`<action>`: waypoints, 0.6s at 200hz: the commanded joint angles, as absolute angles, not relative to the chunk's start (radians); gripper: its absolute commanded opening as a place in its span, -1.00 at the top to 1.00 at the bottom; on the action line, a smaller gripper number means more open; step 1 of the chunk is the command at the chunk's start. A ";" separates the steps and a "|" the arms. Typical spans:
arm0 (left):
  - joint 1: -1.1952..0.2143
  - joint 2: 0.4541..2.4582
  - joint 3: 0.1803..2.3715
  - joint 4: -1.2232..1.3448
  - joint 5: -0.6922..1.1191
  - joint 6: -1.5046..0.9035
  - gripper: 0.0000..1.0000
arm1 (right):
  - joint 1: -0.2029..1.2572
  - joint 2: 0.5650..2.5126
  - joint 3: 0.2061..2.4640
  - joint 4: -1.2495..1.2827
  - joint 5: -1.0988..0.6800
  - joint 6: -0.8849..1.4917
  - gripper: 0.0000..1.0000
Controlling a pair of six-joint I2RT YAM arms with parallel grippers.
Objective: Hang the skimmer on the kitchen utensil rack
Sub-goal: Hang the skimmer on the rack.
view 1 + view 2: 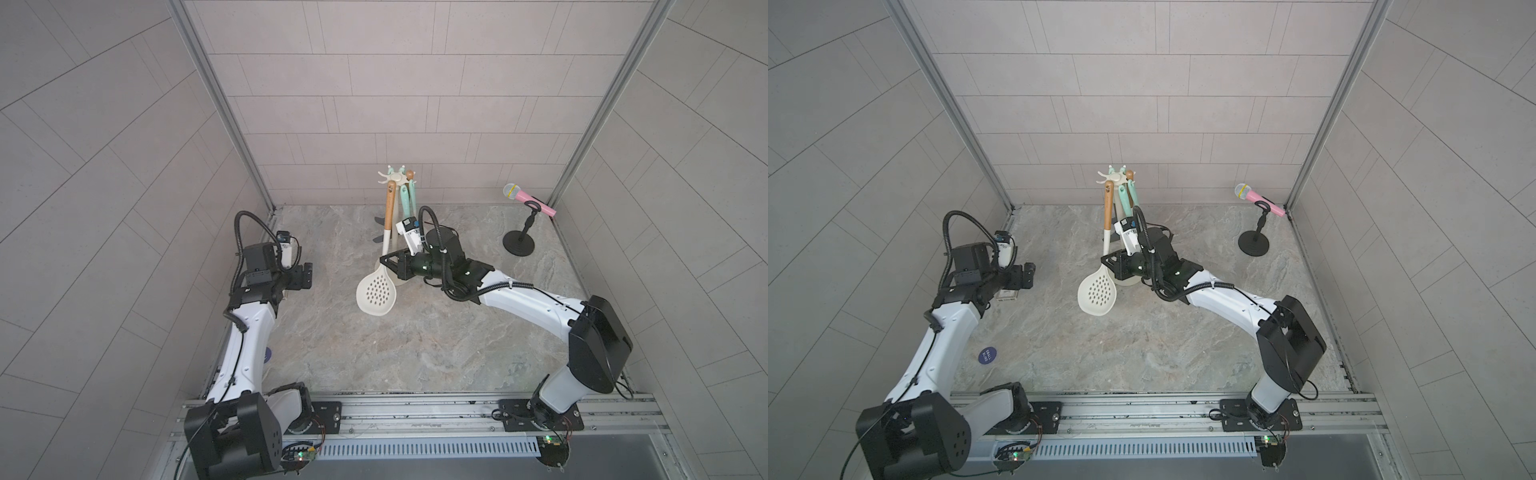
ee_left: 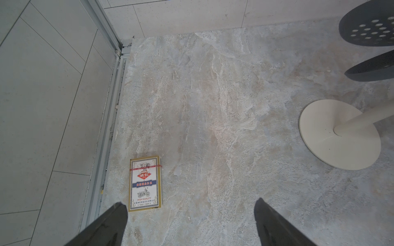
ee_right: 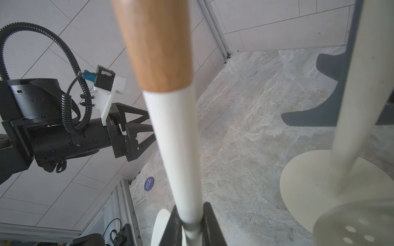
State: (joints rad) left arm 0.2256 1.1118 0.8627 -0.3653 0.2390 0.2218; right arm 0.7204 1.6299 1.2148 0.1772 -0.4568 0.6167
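Note:
The skimmer [image 1: 376,295] has a cream perforated head, a white neck and a wooden handle [image 3: 157,42]. It hangs tilted above the table, its handle top up against the crown of the kitchen utensil rack [image 1: 392,179] in both top views [image 1: 1113,178]. Whether it sits on a hook does not show. My right gripper [image 1: 388,259] is shut on the white neck [image 3: 190,209], beside the rack's pole [image 3: 358,106]. At the table's left my left gripper [image 1: 307,276] stands open and empty [image 2: 189,204], apart from the rack's round base [image 2: 319,127].
Mint-handled utensils [image 1: 405,199] hang on the rack, their dark heads [image 2: 368,27] low behind its base. A pink microphone [image 1: 528,198] on a black stand [image 1: 518,243] is at the back right. A card box [image 2: 145,183] lies by the left wall, a blue sticker [image 1: 987,355] nearer the front.

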 commanded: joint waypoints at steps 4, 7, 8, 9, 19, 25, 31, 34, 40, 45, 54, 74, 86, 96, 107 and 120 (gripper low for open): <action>0.222 1.099 0.867 -0.379 0.255 0.231 -1.00 | 0.709 1.680 1.174 0.117 -0.472 0.680 1.00; 0.221 1.098 0.867 -0.380 0.254 0.230 -1.00 | 0.709 1.683 1.174 0.117 -0.471 0.679 0.98; 0.221 1.098 0.867 -0.380 0.254 0.230 -1.00 | 0.709 1.684 1.175 0.117 -0.471 0.678 0.97; 0.222 1.097 0.867 -0.380 0.255 0.230 -1.00 | 0.709 1.684 1.174 0.116 -0.470 0.677 0.96; 0.221 1.094 0.865 -0.380 0.256 0.231 -1.00 | 0.708 1.690 1.173 0.117 -0.466 0.675 0.87; 0.221 1.093 0.865 -0.380 0.257 0.230 -1.00 | 0.706 1.693 1.171 0.119 -0.466 0.675 0.82; 0.221 1.092 0.865 -0.380 0.261 0.230 -1.00 | 0.704 1.694 1.169 0.121 -0.466 0.675 0.77; 0.221 1.090 0.864 -0.380 0.263 0.230 -1.00 | 0.704 1.695 1.168 0.124 -0.466 0.675 0.73; 0.221 1.090 0.864 -0.380 0.265 0.230 -1.00 | 0.703 1.696 1.167 0.125 -0.466 0.676 0.66; 0.221 1.090 0.863 -0.380 0.267 0.230 -1.00 | 0.701 1.696 1.168 0.125 -0.466 0.676 0.55; 0.221 1.092 0.864 -0.379 0.269 0.230 -1.00 | 0.700 1.694 1.165 0.128 -0.466 0.678 0.34; 0.221 1.094 0.862 -0.382 0.271 0.225 -1.00 | 0.697 1.684 1.153 0.132 -0.464 0.681 -0.71; 0.221 1.091 0.859 -0.381 0.277 0.218 -1.00 | 0.695 1.674 1.141 0.130 -0.462 0.680 -0.99; 0.221 1.089 0.856 -0.379 0.282 0.213 -1.00 | 0.695 1.660 1.119 0.137 -0.456 0.682 -0.99; 0.221 1.089 0.852 -0.375 0.292 0.209 -1.00 | 0.696 1.644 1.090 0.149 -0.450 0.686 -0.99; 0.221 1.090 0.850 -0.370 0.302 0.204 -1.00 | 0.696 1.621 1.051 0.169 -0.448 0.693 -0.99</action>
State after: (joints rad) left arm 0.2256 1.1080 0.8627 -0.3721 0.2733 0.2165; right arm 0.6937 1.6787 1.0981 0.1528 -0.4603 0.6708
